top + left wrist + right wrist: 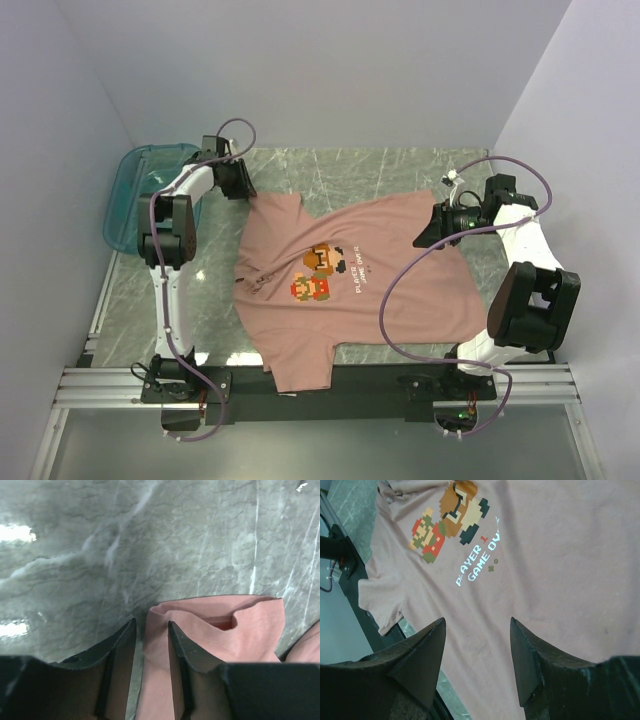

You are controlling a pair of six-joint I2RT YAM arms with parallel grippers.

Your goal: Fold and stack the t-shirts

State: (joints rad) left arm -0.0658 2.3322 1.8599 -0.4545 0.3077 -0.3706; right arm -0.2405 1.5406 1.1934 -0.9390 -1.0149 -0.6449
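T-shirt (pixel 400 290) lies flat, print up, on the table (pixel 330 165) between the arms.
Left gripper (pixel 151 622): fingers slightly apart, straddling the far sleeve (pixel 210 630) edge, not clamped. Right gripper (pixel 477 620): fingers partly open above the shirt body.

Salmon-pink t-shirt (pixel 290 330) w/ multicolour pixel-art print (pixel 318 272), white lettering (pixel 357 268); teal bin (pixel 120 205).

A pink t-shirt (pixel 400 290) lies print-up on the table (pixel 350 170), left pincer (pixel 248 190) at its far sleeve, right pincer (pixel 428 235) over its hem.
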